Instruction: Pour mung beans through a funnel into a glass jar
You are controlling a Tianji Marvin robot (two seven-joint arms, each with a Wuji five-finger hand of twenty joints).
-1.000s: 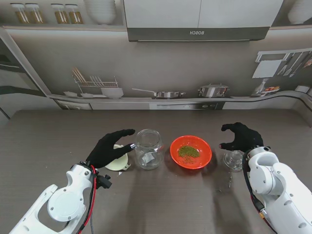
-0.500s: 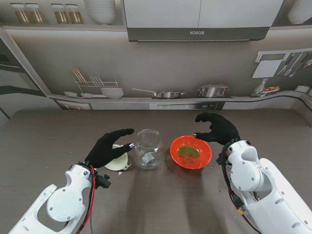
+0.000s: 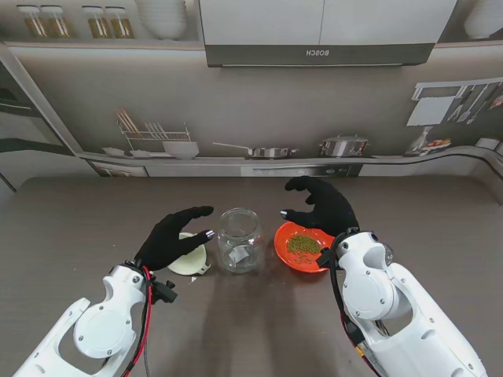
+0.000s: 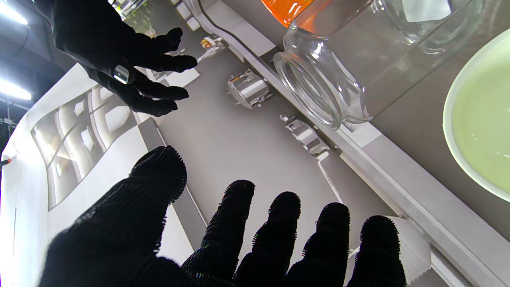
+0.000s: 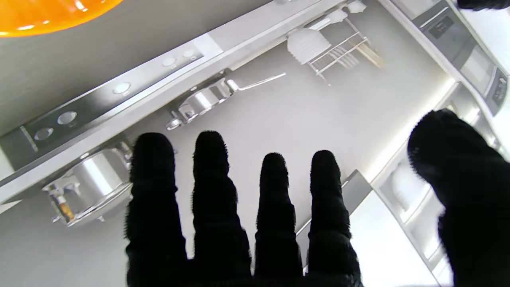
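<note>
While both spread, unladen, left hand half-covers the funnel, right hand overlaps the red bowl.

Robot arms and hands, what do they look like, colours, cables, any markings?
Both arms are glossy white with rounded, bulbous joint housings. Each robot hand, the left hand and the right hand, has five fingers covered in a black knitted glove with small pale patches at some fingertips. Red and black cables run along the left wrist; dark cabling follows the right forearm. I can make out no lettering.

A backdrop print of a kitchen counter stands behind the brown table.
</note>
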